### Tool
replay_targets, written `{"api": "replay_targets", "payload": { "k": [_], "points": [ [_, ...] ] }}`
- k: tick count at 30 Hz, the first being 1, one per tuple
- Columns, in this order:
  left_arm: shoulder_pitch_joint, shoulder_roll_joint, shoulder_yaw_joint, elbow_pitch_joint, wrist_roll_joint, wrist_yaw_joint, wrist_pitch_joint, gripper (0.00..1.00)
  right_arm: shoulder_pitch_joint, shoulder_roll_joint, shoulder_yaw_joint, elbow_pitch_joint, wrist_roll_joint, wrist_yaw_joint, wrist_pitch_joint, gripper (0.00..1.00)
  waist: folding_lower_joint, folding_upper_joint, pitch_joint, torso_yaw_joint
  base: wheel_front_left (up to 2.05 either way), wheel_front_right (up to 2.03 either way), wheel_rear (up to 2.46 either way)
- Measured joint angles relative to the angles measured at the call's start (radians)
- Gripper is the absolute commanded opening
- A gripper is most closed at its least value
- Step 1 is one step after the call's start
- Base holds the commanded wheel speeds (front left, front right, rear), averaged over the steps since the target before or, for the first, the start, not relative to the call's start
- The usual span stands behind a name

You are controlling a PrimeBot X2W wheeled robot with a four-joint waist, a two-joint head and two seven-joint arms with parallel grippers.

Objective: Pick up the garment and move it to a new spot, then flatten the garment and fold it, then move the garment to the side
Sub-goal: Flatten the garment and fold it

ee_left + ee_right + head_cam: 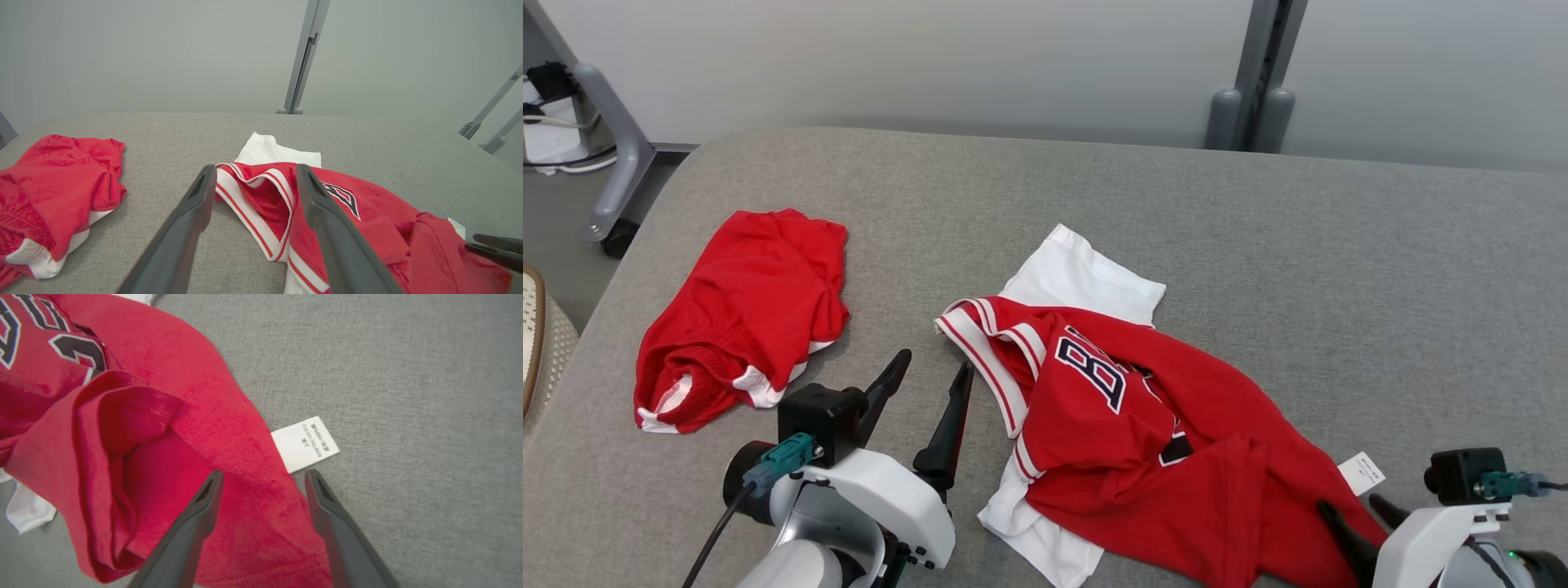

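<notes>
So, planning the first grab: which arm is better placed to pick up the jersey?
Right, probably: the right gripper, open, straddles the edge of the jersey by the label. The left gripper, also open, sits beside the striped trim.

It looks like a robot test lab: grey fabric-covered table [1258, 245], bare pale wall [931, 65], wheeled metal stand [633, 153].

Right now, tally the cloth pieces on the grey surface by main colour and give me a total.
Red: 2, the jersey and the folded piece to its left
White: 0, the white cloth is the jersey's sleeves
Total: 2
</notes>
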Motion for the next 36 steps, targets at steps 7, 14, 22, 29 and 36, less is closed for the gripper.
{"api": "replay_targets", "payload": {
  "k": [7, 14, 22, 29, 36],
  "points": [
    [0.0, -0.016, 0.001, 0.029, -0.016, -0.009, -0.028, 1.0, 0.015, 0.03, -0.037, 0.015, -0.004, 0.0, 0.125, 1.0, 0.0, 0.0, 0.017, 0.027, 0.0, 0.0, 0.0],
    [-0.001, -0.038, 0.005, 0.063, -0.023, -0.018, -0.078, 1.0, 0.014, 0.036, -0.05, 0.003, -0.02, 0.0, 0.143, 0.0, 0.0, 0.0, 0.025, 0.043, 0.0, 0.0, 0.0],
    [-0.003, -0.05, 0.012, 0.075, -0.003, -0.018, -0.156, 1.0, -0.052, 0.001, -0.075, -0.038, -0.04, 0.0, 0.096, 0.0, 0.0, 0.0, 0.023, 0.056, 0.0, 0.0, 0.0],
    [-0.037, -0.076, 0.003, 0.082, 0.021, -0.025, -0.205, 1.0, -0.215, -0.084, -0.112, -0.027, -0.013, 0.0, 0.075, 0.0, 0.0, 0.0, 0.074, 0.086, 0.0, 0.0, 0.0],
    [-0.092, -0.111, -0.006, 0.098, 0.03, -0.043, -0.234, 1.0, -0.409, -0.209, -0.141, 0.09, 0.034, 0.0, 0.03, 0.0, 0.0, 0.0, 0.163, 0.13, 0.0, 0.0, 0.0]
  ]
}}
